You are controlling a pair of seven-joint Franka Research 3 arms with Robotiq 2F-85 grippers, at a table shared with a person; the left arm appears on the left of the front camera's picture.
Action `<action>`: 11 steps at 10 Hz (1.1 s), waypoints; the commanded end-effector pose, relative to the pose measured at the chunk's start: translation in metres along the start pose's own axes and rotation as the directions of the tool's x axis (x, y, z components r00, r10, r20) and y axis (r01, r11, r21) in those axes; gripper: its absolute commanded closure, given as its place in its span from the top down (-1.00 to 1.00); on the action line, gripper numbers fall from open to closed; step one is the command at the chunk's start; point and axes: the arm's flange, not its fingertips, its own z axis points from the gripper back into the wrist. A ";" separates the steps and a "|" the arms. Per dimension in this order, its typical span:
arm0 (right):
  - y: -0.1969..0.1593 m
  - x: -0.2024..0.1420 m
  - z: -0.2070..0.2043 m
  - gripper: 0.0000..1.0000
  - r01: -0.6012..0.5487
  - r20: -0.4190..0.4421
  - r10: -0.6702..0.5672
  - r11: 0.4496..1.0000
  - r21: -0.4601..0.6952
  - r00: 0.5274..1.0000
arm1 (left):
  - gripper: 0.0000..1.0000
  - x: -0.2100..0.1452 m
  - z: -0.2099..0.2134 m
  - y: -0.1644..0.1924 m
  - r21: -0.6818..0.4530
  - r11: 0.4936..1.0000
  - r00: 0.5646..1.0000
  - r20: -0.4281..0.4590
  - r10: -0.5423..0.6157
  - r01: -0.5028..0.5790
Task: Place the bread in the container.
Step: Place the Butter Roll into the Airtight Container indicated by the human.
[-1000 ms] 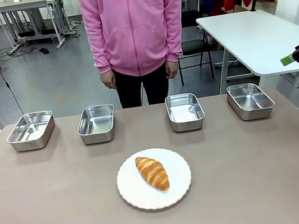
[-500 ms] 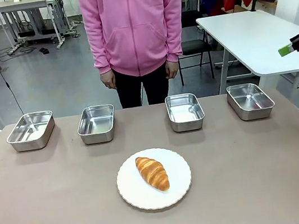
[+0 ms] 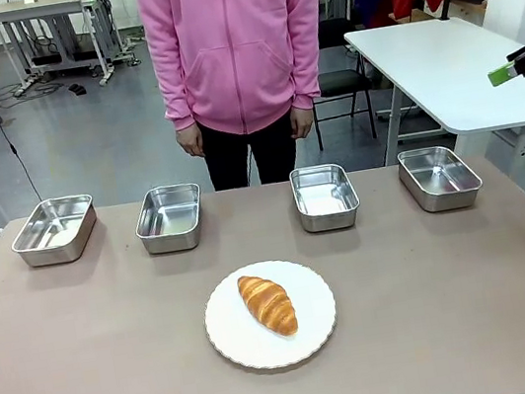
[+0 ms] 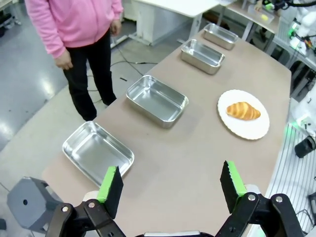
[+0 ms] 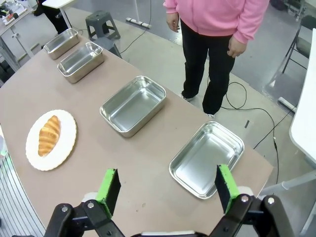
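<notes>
Both end effectors are seen wide open, with nothing held: the left end effector point(image 4: 171, 181) and the right end effector point(image 5: 167, 187) are kept high above the desk point(image 3: 463, 325). The bread point(image 3: 266, 303), a golden-brown croissant with curved ridges, is laid slantwise on a round white plate point(image 3: 228, 342) at the desk's middle. Four steel containers point(image 3: 168, 217) are lined behind it, well apart from the plate. Compared with one second ago, the right end effector is raised slightly; the bread is not moved.
</notes>
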 end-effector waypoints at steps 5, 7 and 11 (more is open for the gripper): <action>-0.001 -0.003 -0.001 1.00 0.007 -0.015 -0.007 1.000 -0.001 1.000 | 1.00 -0.001 0.000 -0.003 0.022 0.999 0.999 0.000 0.033 -0.033; -0.001 -0.003 -0.001 1.00 0.007 -0.015 -0.007 1.000 -0.001 1.000 | 1.00 -0.001 0.000 -0.003 0.022 0.999 0.999 0.000 0.033 -0.033; -0.001 -0.003 -0.001 1.00 0.007 -0.015 -0.007 1.000 -0.001 1.000 | 1.00 -0.001 0.000 -0.003 0.022 0.999 0.999 0.000 0.033 -0.033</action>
